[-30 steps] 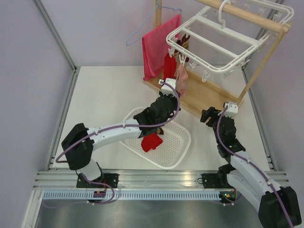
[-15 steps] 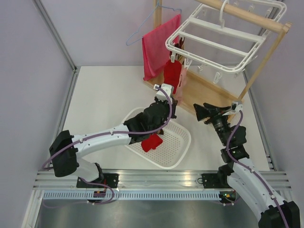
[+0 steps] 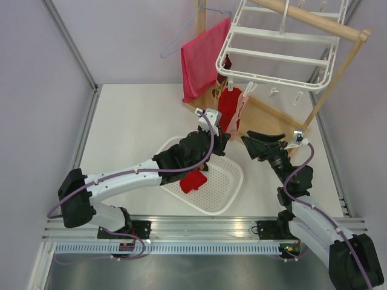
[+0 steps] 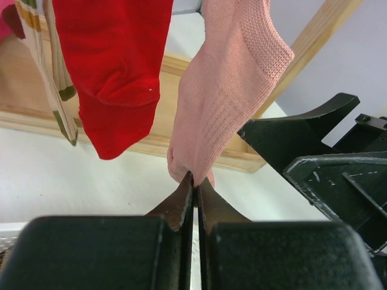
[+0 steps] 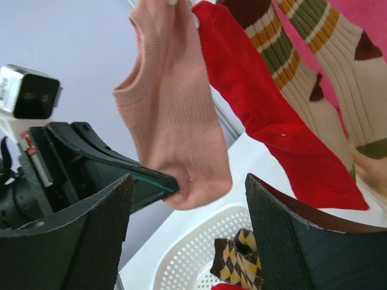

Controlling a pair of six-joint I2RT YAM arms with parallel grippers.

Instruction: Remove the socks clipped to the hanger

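Knit fabric, soft and light, is all I have to deal with here. From the left in my left wrist view there hang a striped sock [image 4: 51,60], a red sock [image 4: 115,66] and then the pink sock [image 4: 227,96]. They dangle under the white hanger [image 3: 275,55], which sits tilted on the wooden stand [image 3: 266,118].

My left pincer [image 4: 195,181] is closed tight on the very tip of the pink sock's toe, with only a thin pinch of cloth between the jaws. Just to the right of that sock my right pincer [image 5: 187,232] stands wide and holds nothing. I cannot tell whether it touches the cloth.

I judge the sock weighs next to nothing and will stretch a good way before its clip lets go. The hanger hangs from a hook, so I expect it to swing towards a pull instead of resisting it. A toe-tip pinch on stretchy knit could slip out. The surer hold, I think, is a fuller fold higher up on the ribbed part near the clip, so the pull goes straight to the clip. Nothing here is fragile, and a firm squeeze will not hurt it.
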